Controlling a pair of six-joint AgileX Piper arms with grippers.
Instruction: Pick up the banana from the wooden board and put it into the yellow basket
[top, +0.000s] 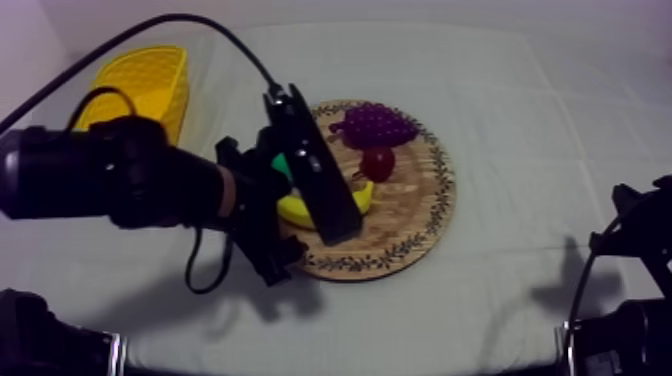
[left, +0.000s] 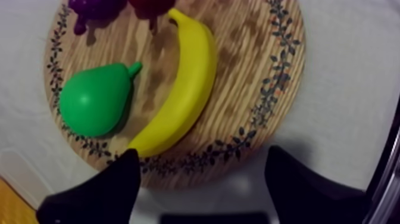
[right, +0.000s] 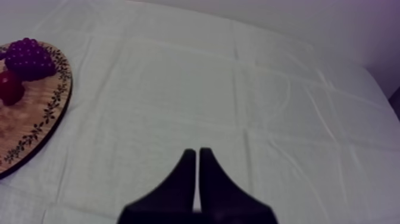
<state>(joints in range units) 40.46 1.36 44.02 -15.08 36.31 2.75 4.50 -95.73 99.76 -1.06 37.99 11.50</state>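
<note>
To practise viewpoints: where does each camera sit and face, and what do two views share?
Top view: above, slanting down on the cloth; left arm over the wooden board.
Left wrist view: on that arm, looking down at the banana; left gripper fingers apart.
Right wrist view: low, facing across the cloth; right gripper fingers together.
Shared: all show the grapes.

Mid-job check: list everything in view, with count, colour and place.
cloth: 1, grey-white, under everything
board: 1, wooden, patterned rim, middle of cloth
pear: 1, green, on board
banana: 1, yellow, on board beside pear
grapes: 1 bunch, purple, board's far side
small red fruit: 1, red, on board by grapes
basket: 1, yellow, far left on cloth
left end effector: 1, black, open, above board near banana's end
right end effector: 1, black, shut, over cloth right of board
</note>
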